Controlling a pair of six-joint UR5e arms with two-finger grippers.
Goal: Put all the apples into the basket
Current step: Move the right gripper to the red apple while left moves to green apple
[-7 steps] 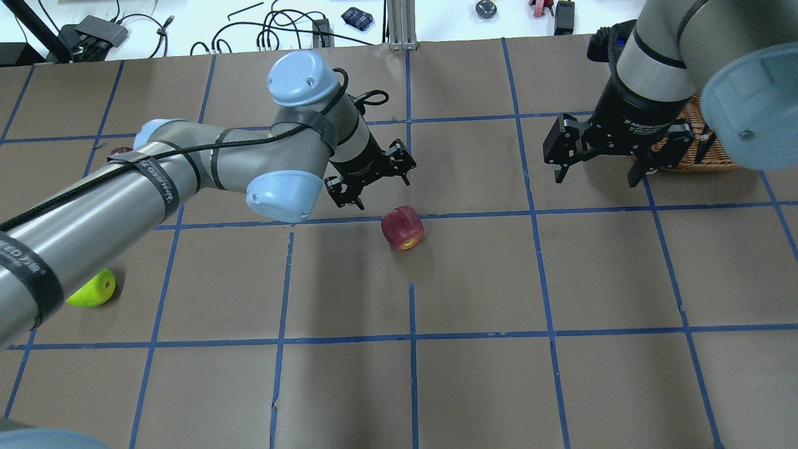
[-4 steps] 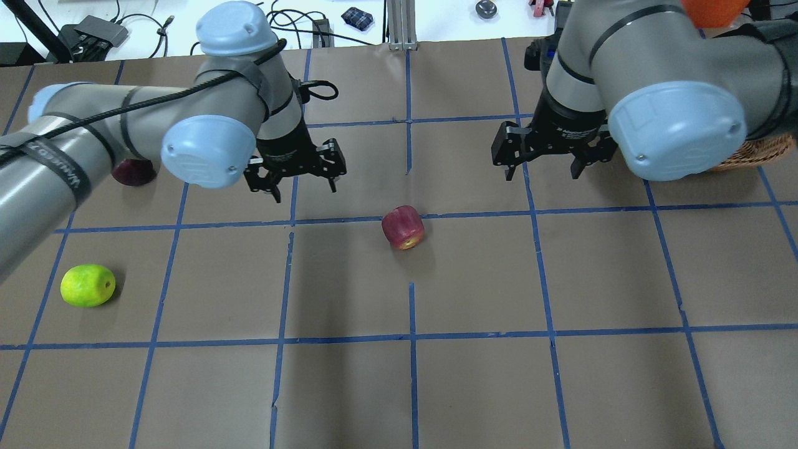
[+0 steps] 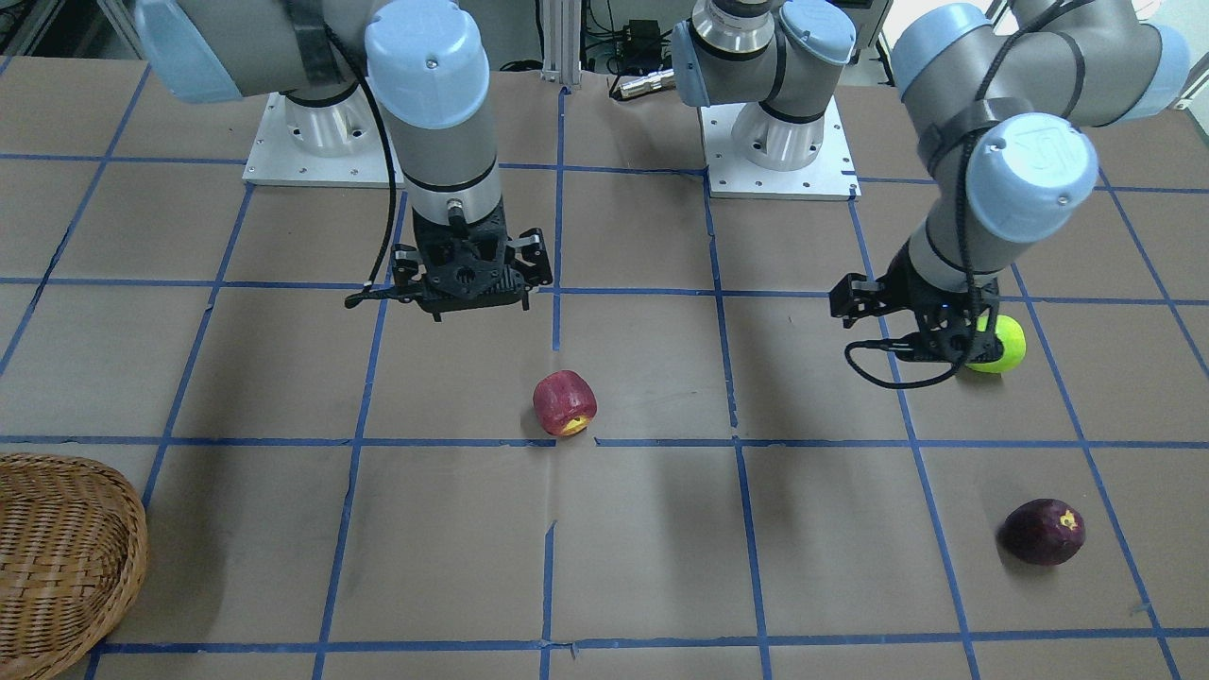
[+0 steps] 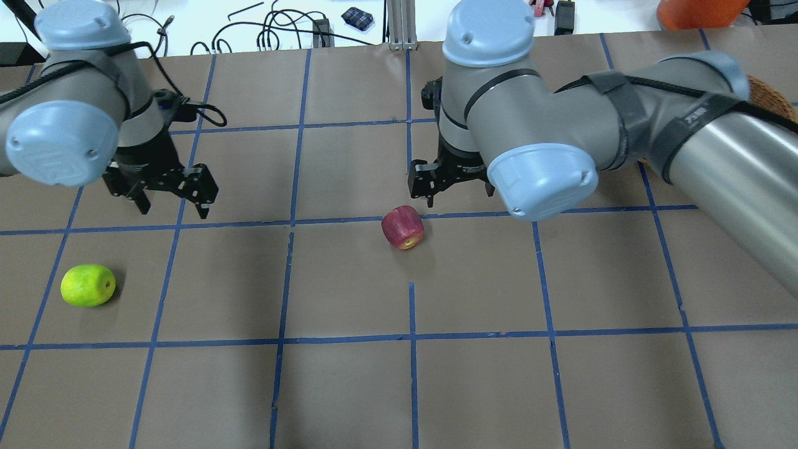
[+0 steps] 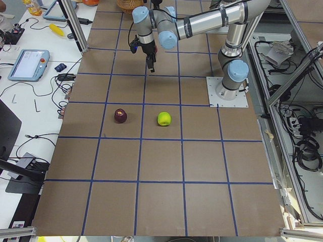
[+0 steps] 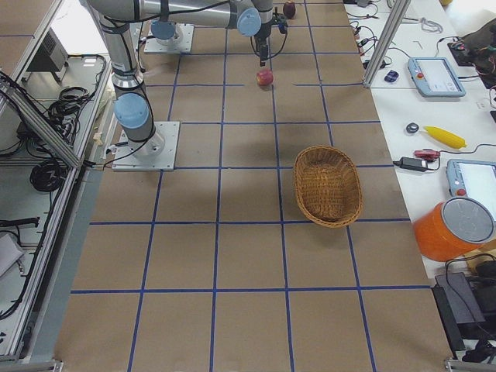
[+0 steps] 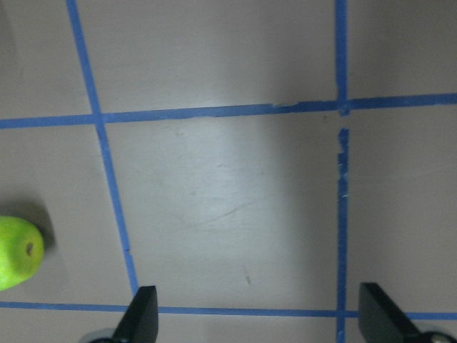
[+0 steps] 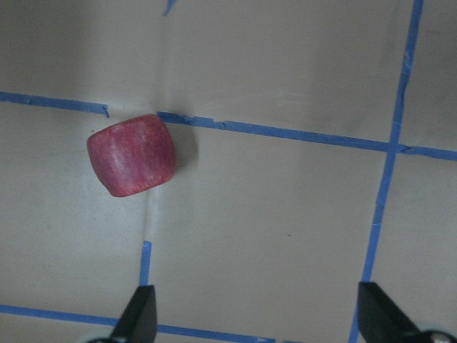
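Left gripper and right gripper aloft, downward-pointing, jaws wide apart.

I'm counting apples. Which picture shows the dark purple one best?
The front-facing view: the purple apple sits whole and unblocked, yellow spot showing. The left side view shows it small, the right side view tiny. Overhead, the left arm hides it; the wrist cameras miss it.

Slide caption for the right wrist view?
Right gripper, jaws open, hovers over the table; the red apple lies ungrasped by a blue tape line.
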